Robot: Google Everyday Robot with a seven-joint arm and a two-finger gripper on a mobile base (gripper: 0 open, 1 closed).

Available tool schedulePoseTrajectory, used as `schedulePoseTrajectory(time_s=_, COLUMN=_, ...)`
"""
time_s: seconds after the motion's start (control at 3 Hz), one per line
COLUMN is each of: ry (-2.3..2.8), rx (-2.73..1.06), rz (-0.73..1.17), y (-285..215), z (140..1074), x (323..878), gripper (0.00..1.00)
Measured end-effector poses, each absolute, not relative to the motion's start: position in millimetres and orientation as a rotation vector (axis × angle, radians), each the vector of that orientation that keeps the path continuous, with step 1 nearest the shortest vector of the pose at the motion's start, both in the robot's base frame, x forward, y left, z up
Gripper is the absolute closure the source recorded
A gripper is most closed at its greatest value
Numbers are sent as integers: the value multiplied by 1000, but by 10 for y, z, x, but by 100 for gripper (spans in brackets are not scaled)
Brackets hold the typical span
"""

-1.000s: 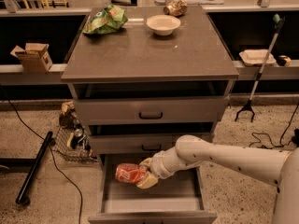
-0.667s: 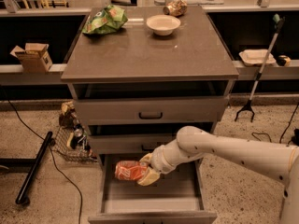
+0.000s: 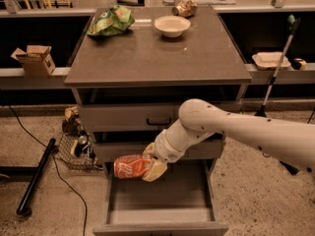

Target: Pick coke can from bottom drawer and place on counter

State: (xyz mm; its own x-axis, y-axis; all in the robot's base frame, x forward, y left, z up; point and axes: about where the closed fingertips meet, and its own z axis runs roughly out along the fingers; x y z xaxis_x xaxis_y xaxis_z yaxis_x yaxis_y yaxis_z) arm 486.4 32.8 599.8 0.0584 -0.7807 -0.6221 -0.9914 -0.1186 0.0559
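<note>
The coke can (image 3: 132, 165) is red-orange with white lettering and lies sideways in my gripper (image 3: 149, 162), which is shut on it. The pale fingers (image 3: 154, 171) clamp the can's right end. The can hangs above the left side of the open bottom drawer (image 3: 160, 200), in front of the middle drawer front. The grey-brown counter (image 3: 157, 55) is above, on top of the cabinet. My white arm reaches in from the right.
On the counter stand a green snack bag (image 3: 110, 21), a pale bowl (image 3: 172, 25) and a brownish-gold can (image 3: 184, 8). A wire basket of items (image 3: 76, 144) and a black pole (image 3: 37, 176) lie on the floor to the left. A cardboard box (image 3: 33, 59) sits on the left ledge.
My gripper has lifted the coke can up out of the bottom drawer, and the arm has risen with it.
</note>
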Motion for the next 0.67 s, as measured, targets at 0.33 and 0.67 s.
schedulePoseTrajectory(time_s=0.33, ry=1771, rx=-1957, rz=739, y=328, z=5998, x=4864, gripper=100)
schedulePoseTrajectory(time_s=0.67, ry=1745, rx=-1945, rz=771, y=302, z=6143, x=4894, gripper=100)
